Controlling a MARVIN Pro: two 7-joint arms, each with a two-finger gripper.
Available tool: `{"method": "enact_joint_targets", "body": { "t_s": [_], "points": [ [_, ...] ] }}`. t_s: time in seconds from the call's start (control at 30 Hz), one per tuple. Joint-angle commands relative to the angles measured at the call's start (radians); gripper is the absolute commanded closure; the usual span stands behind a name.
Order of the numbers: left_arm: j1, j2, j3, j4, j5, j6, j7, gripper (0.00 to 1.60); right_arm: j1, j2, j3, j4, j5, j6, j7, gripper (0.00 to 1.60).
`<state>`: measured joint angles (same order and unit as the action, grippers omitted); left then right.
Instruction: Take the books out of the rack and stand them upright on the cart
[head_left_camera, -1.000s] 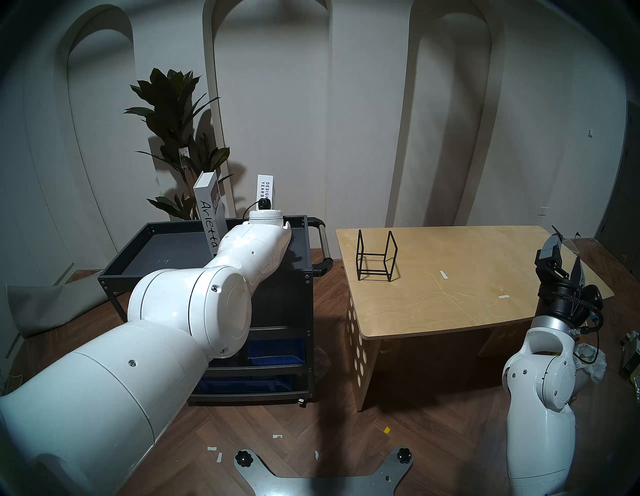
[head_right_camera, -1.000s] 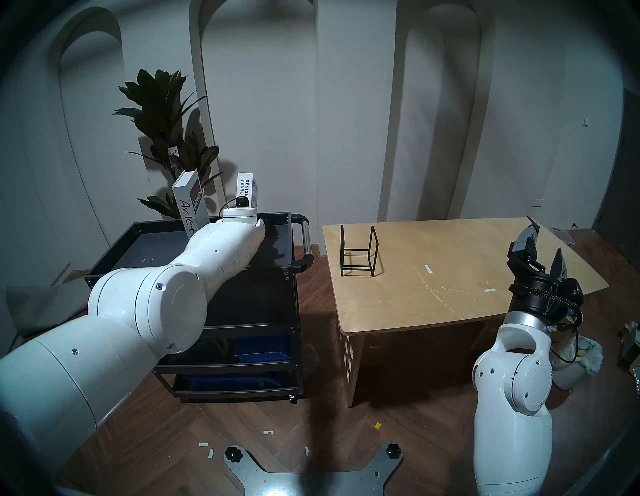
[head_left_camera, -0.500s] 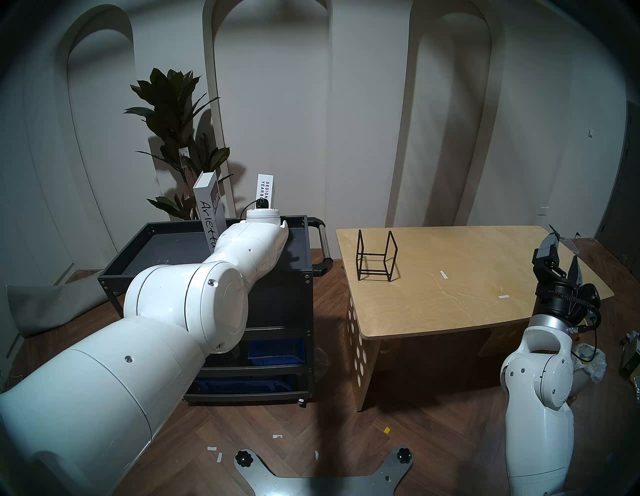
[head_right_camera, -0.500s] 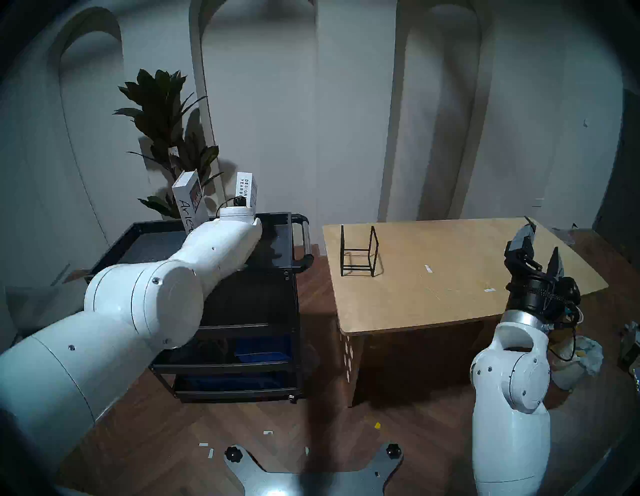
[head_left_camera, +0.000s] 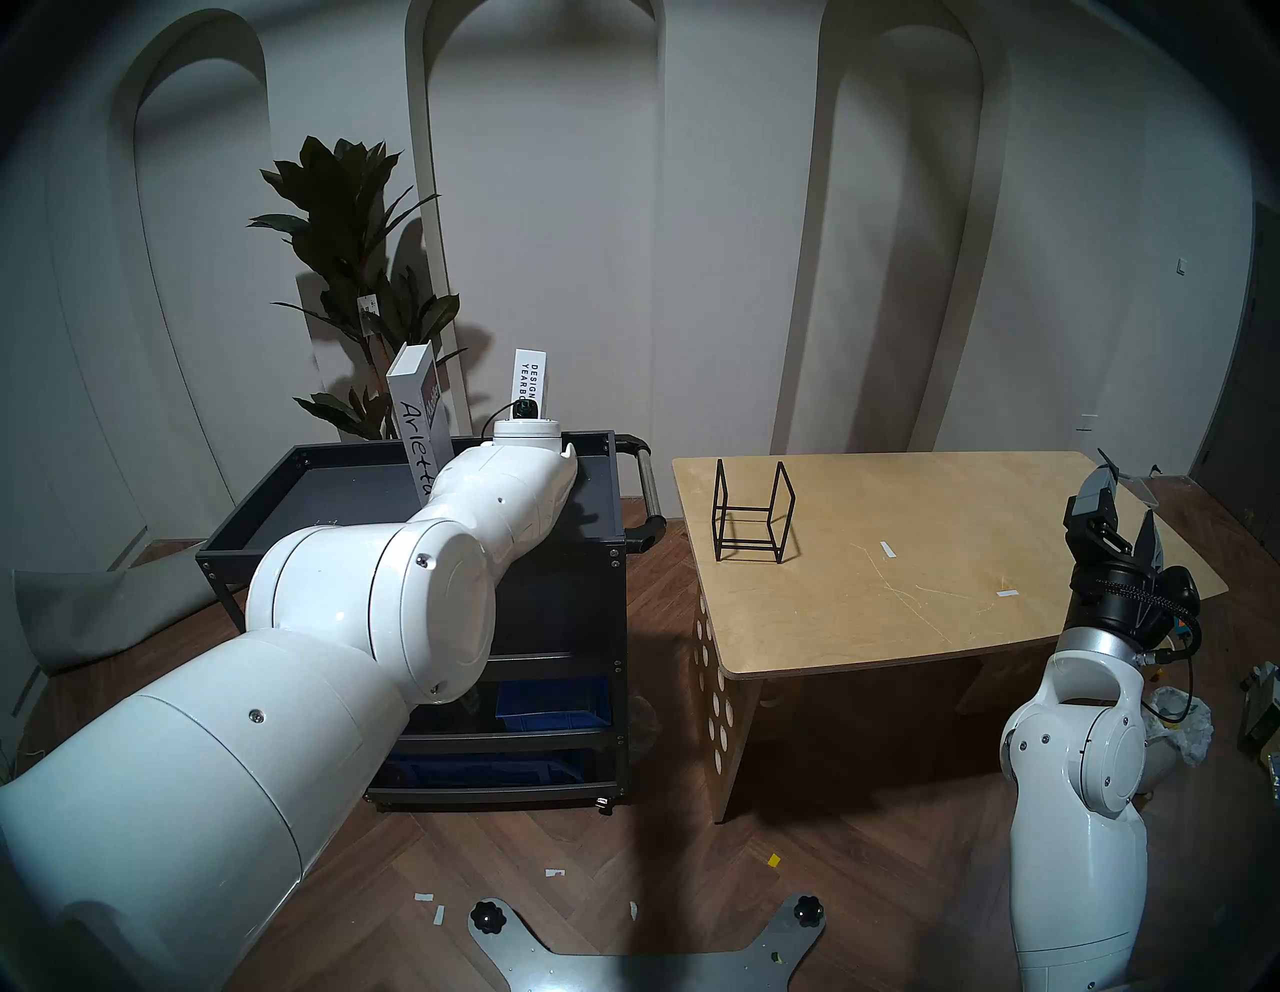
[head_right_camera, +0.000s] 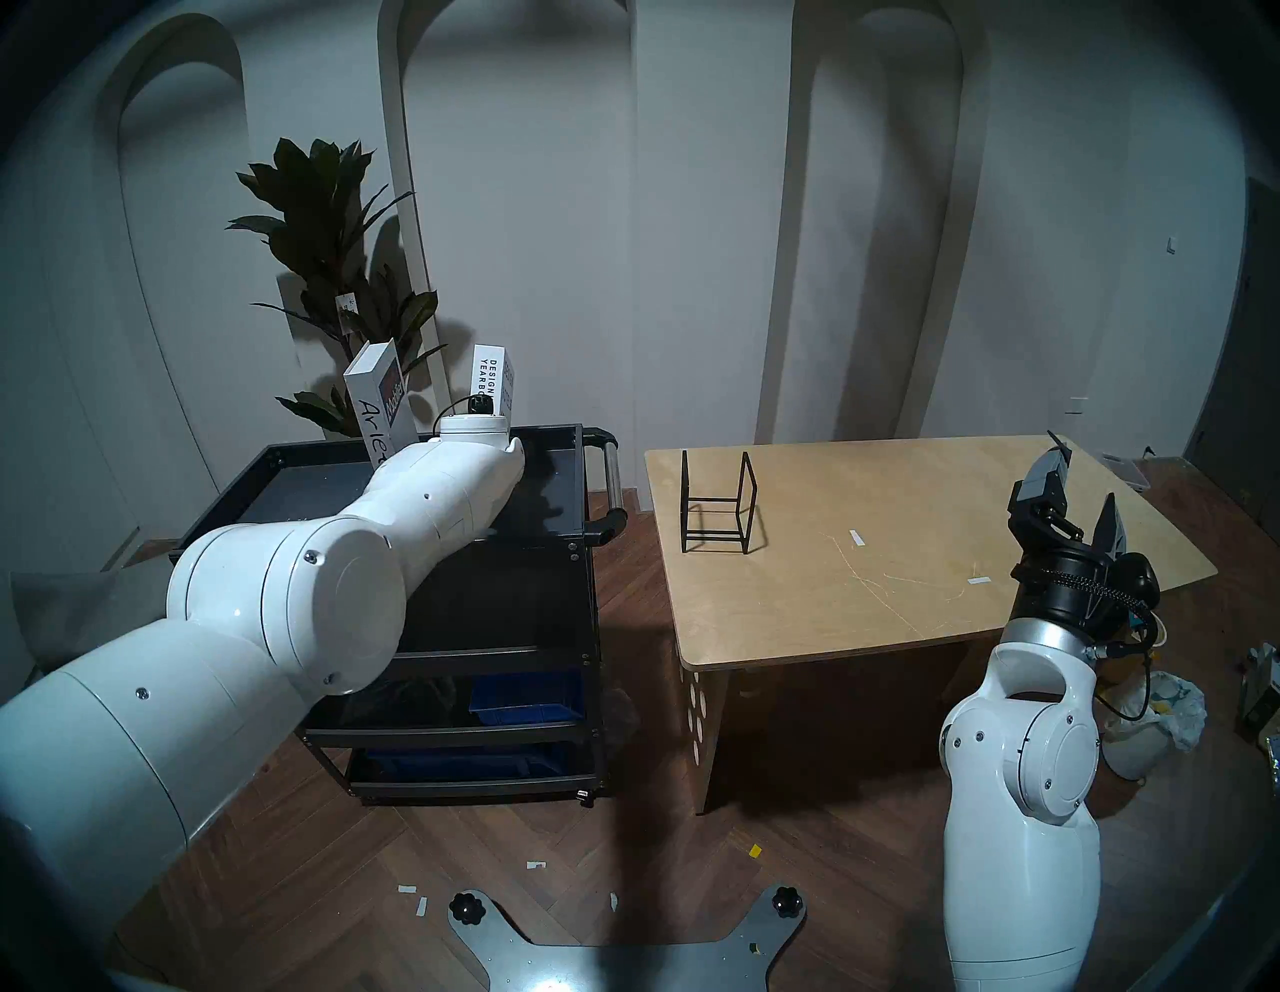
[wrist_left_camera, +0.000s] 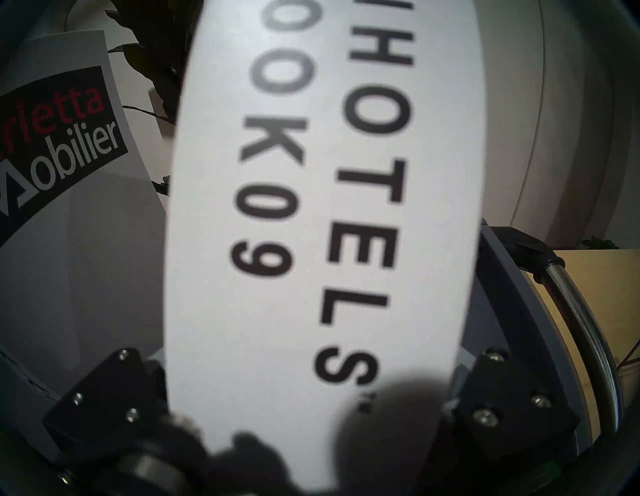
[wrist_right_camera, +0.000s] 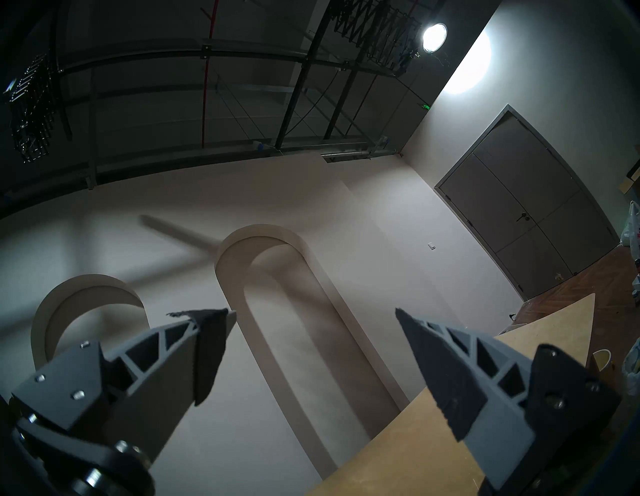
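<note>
Left gripper sits at the Yearbook spine, a finger block on each side low down; fingertips hidden behind the book, so it looks like a clamp on the Yearbook but I can't confirm pad contact; closure figure is mid-range and was changing, so it settles nothing; hold is low on the spine, probably to steady the book's foot while it stands.

Yearbook stands upright on the cart top tray, near the back edge, toward the handle side; Arletta stands on the same tray further from the handle, around the middle front to back, leaning a bit; the two are apart, not touching; its base is hidden by the arm.

Rack holds nothing, near the table's back corner on the cart side; both books are out.

Right gripper fingers spread wide, holding nothing, pointing up beyond the table's far side edge; parked clear of the work.

Judgement: last placement; what's left is release and back out straight; risk is nudging the Yearbook over on retreat.
</note>
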<state>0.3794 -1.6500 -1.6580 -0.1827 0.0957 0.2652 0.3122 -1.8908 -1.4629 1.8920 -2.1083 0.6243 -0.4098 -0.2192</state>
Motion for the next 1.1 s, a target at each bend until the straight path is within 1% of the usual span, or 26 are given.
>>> {"method": "enact_joint_targets", "body": {
  "t_s": [0.0,0.1,0.13,0.17,0.23,0.27,0.37,0.4,0.47,0.5,0.53,0.57,0.6,0.63,0.67,0.7,0.73,0.77,0.8,0.83,0.9,0.97,1.0,1.03,1.07],
  "points": [
    [-0.041,-0.003,0.004,0.003,0.003,0.011,0.007,0.36,0.006,0.004,0.003,-0.016,0.007,-0.006,0.006,0.00],
    [-0.042,-0.004,0.006,0.009,0.005,0.021,0.011,0.03,0.007,0.005,0.004,-0.015,0.012,-0.006,0.008,0.00],
    [-0.043,-0.004,0.006,0.010,0.004,0.023,0.013,0.10,0.007,0.005,0.004,-0.014,0.013,-0.006,0.009,0.00],
    [-0.043,-0.004,0.006,0.012,0.005,0.028,0.015,0.13,0.007,0.005,0.004,-0.014,0.015,-0.007,0.010,0.00],
    [-0.042,-0.004,0.007,0.014,0.005,0.033,0.016,0.07,0.006,0.006,0.005,-0.014,0.019,-0.007,0.011,0.00],
    [-0.042,-0.004,0.008,0.015,0.005,0.035,0.018,0.13,0.006,0.006,0.005,-0.014,0.021,-0.007,0.012,0.00],
    [-0.042,-0.005,0.011,0.017,0.008,0.042,0.021,0.39,0.006,0.008,0.006,-0.013,0.028,-0.008,0.015,0.00],
    [-0.042,-0.005,0.013,0.017,0.010,0.043,0.022,0.83,0.005,0.008,0.007,-0.013,0.029,-0.008,0.016,0.00],
    [-0.040,-0.006,0.017,0.019,0.012,0.046,0.024,0.91,0.005,0.009,0.007,-0.012,0.035,-0.008,0.018,0.00],
    [-0.039,-0.006,0.017,0.019,0.012,0.047,0.025,0.98,0.005,0.009,0.008,-0.011,0.037,-0.008,0.019,0.00],
    [-0.038,-0.006,0.022,0.019,0.016,0.047,0.026,1.09,0.005,0.010,0.008,-0.011,0.040,-0.008,0.021,0.00],
    [-0.037,-0.007,0.021,0.020,0.015,0.047,0.026,1.43,0.005,0.011,0.008,-0.010,0.042,-0.009,0.022,0.00],
    [-0.036,-0.007,0.022,0.020,0.015,0.047,0.027,1.57,0.005,0.011,0.009,-0.010,0.045,-0.009,0.023,0.00],
    [-0.034,-0.006,0.026,0.021,0.018,0.046,0.028,1.60,0.005,0.012,0.010,-0.009,0.049,-0.009,0.026,0.00],
    [-0.034,-0.006,0.026,0.021,0.019,0.046,0.029,1.58,0.004,0.013,0.010,-0.009,0.051,-0.009,0.026,0.00],
    [-0.034,-0.006,0.028,0.022,0.019,0.046,0.029,1.50,0.004,0.013,0.011,-0.009,0.054,-0.009,0.028,0.00],
    [-0.033,-0.005,0.030,0.022,0.021,0.046,0.031,1.32,0.004,0.014,0.012,-0.008,0.055,-0.009,0.029,0.00],
    [-0.033,-0.004,0.030,0.023,0.021,0.046,0.031,1.21,0.003,0.014,0.012,-0.008,0.058,-0.009,0.030,0.00],
    [-0.033,-0.004,0.031,0.023,0.021,0.046,0.031,1.15,0.003,0.015,0.013,-0.008,0.061,-0.010,0.032,0.00],
    [-0.033,-0.003,0.032,0.024,0.022,0.046,0.031,0.97,0.002,0.015,0.013,-0.007,0.062,-0.010,0.033,0.00],
    [-0.034,-0.002,0.033,0.024,0.022,0.046,0.032,0.75,0.002,0.015,0.014,-0.007,0.066,-0.010,0.035,0.00],
    [-0.034,-0.001,0.034,0.025,0.022,0.045,0.032,0.56,0.001,0.016,0.016,-0.007,0.070,-0.011,0.038,0.00],
    [-0.034,0.000,0.034,0.025,0.023,0.045,0.033,0.50,0.000,0.017,0.016,-0.007,0.072,-0.011,0.039,0.00],
    [-0.034,0.000,0.035,0.025,0.023,0.044,0.033,0.50,0.000,0.017,0.017,-0.007,0.074,-0.012,0.040,0.00],
    [-0.035,0.001,0.034,0.025,0.022,0.045,0.032,0.31,0.000,0.017,0.017,-0.007,0.075,-0.012,0.041,0.00]
  ]
}}
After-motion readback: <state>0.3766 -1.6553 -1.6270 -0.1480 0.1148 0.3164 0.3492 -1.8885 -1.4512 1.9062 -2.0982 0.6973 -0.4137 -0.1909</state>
